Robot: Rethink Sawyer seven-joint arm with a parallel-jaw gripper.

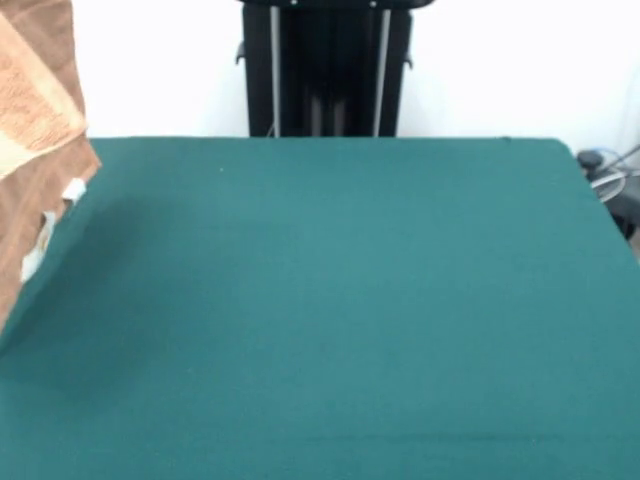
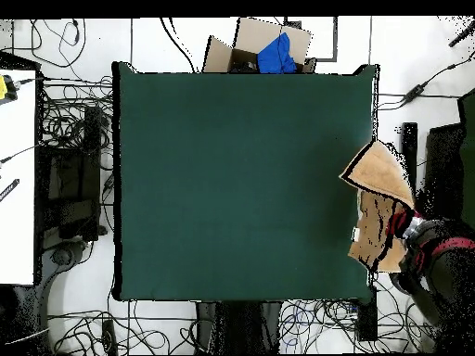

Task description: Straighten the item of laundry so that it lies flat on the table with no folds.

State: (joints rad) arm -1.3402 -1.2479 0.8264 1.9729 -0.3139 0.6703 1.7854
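The orange-tan towel (image 1: 35, 110) hangs in the air over the table's left edge in the front view, folded over itself, with small white tags (image 1: 72, 190) on its lower edge. In the overhead view the towel (image 2: 380, 176) is at the right edge of the green table (image 2: 232, 176), partly beyond it. My gripper (image 2: 401, 225) shows only in the overhead view, at the end of the red and black arm, shut on the towel's outer side. Its tips are hidden by the cloth. The green table (image 1: 330, 300) top is bare.
The black pedestal (image 1: 325, 65) stands at the table's far side. A cardboard box with a blue item (image 2: 274, 51) sits beyond the table's top edge. Cables (image 2: 74, 120) lie on the floor round the table. A white bench (image 2: 17, 176) is at the left.
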